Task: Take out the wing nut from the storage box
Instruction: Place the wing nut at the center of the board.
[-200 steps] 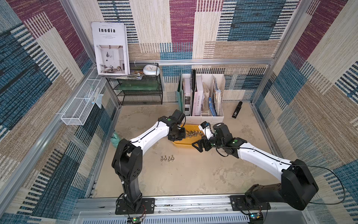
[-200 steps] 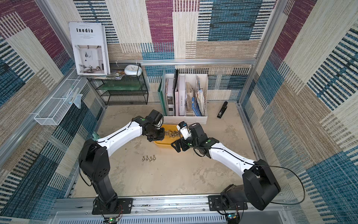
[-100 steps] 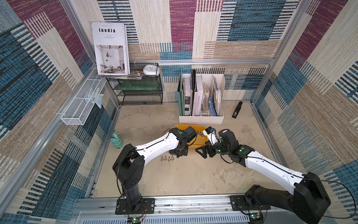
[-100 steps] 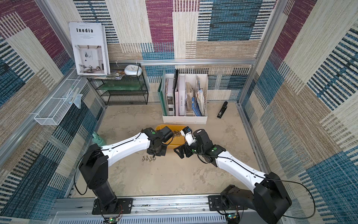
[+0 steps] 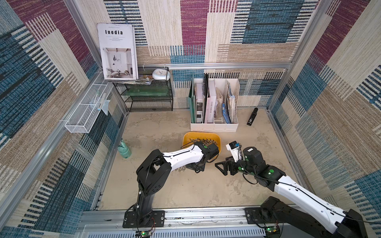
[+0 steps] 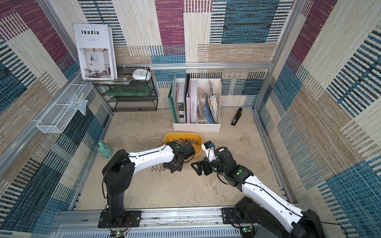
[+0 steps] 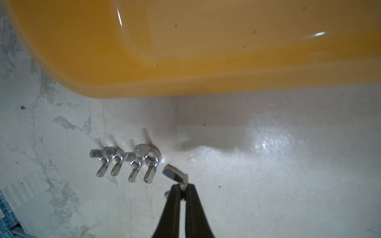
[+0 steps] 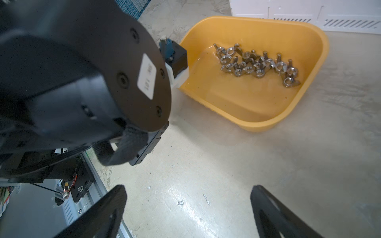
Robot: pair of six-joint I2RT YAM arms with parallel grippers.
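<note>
The left end effector is pinched tight on one wing of a wing nut, low by the bench and outside the yellow-orange storage box, which sits at its 12 o'clock in both top views with a heap of wing nuts inside. A row of four loose wing nuts lies just beside it at 9 o'clock, and the right end effector, spread wide and empty, hangs at 3 o'clock.
</note>
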